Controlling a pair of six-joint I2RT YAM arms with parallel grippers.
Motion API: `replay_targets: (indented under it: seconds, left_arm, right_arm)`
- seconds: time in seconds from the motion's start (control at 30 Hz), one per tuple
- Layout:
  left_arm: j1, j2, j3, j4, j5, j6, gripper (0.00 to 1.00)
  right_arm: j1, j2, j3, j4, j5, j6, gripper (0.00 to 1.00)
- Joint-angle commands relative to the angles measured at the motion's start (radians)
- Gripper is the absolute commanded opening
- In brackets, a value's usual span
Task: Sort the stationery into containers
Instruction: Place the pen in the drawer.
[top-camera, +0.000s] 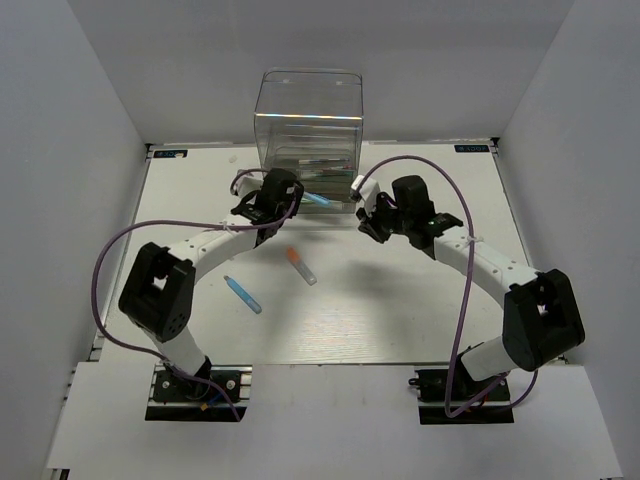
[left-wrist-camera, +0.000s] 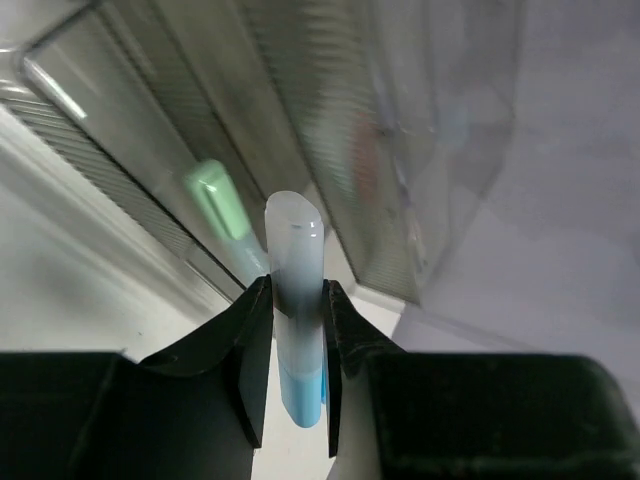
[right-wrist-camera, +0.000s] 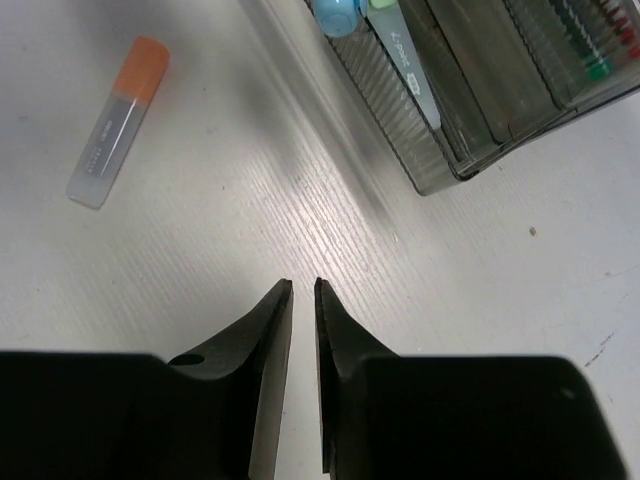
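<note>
Top external view gives you the tall clear plastic cabinet of stacked drawers (top-camera: 308, 120) standing at the middle of the worktop's (top-camera: 400, 320) far edge, with both arms reaching up to its front. Your left gripper (left-wrist-camera: 297, 288) is clamped on a stubby light-blue marker with a frosted cap (left-wrist-camera: 295, 235). The cap sticks out past the fingertips at the foot of the cabinet's front; you cannot tell whether it touches. Behind the clear wall, low in the cabinet, lies a mint-green marker (left-wrist-camera: 214, 195). Your right gripper (right-wrist-camera: 302, 285) hangs over bare worktop just in front of the cabinet's right corner, its jaws drawn to a thin slit with nothing between them. An orange-capped marker with a clear barrel (top-camera: 301, 266) lies loose near the worktop's middle. A second light-blue marker (top-camera: 242, 294) lies to its left, closer to the near edge.
</note>
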Motion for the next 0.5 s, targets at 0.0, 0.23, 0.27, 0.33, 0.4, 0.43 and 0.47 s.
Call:
replay_targets:
  seconds: [0.0,0.23,0.27,0.33,0.4,0.43,0.47]
  left_arm:
    - [0.003,0.016,0.055,-0.086,-0.095,-0.165,0.0]
    - [0.012,0.077,0.09,-0.06,-0.153,-0.259,0.0]
    - [0.012,0.078,0.109,-0.06,-0.153,-0.268,0.0]
    - [0.012,0.1,0.122,-0.069,-0.153,-0.277,0.0]
    - [0.012,0.114,0.138,-0.092,-0.153,-0.291,0.0]
    - [0.012,0.125,0.147,-0.106,-0.153,-0.291,0.0]
    - [0.012,0.125,0.147,-0.119,-0.153,-0.303,0.0]
  right_arm:
    - [-0.009,-0.036,-0.015,0.02,-0.017,0.022,0.21]
    - [-0.011,-0.041,-0.038,0.009,-0.051,0.027,0.21]
    - [-0.011,-0.039,-0.039,0.011,-0.051,0.028,0.22]
    - [-0.009,-0.038,-0.042,0.009,-0.056,0.028,0.22]
    - [-0.011,-0.036,-0.045,0.009,-0.062,0.028,0.24]
    - [-0.011,-0.033,-0.042,0.003,-0.066,0.03,0.24]
    - [-0.009,-0.033,-0.042,0.006,-0.071,0.03,0.25]
